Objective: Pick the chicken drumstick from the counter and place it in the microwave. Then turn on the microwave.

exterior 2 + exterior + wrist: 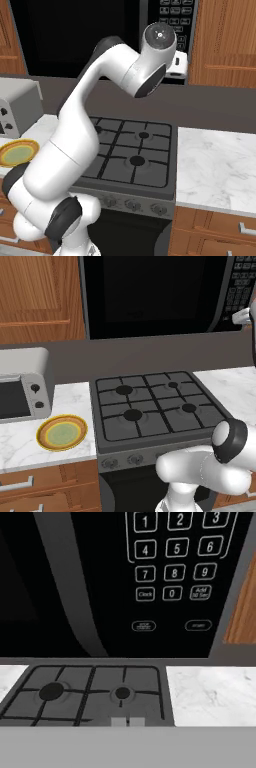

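We see the microwave (pixel 150 296) above the stovetop (pixel 155 406) with its door shut, our gripper (pixel 128 722) closed on nothing and raised before the keypad (pixel 175 567); we cannot spot the chicken drumstick

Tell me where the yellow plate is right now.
The yellow plate lies on the marble counter left of the stove, just in front of the silver toaster oven; the right base view catches it at its left edge.

microwave (pixel 150 296) above stovetop (pixel 155 406) | plate (pixel 62 432) left | counter (pixel 215 165) right
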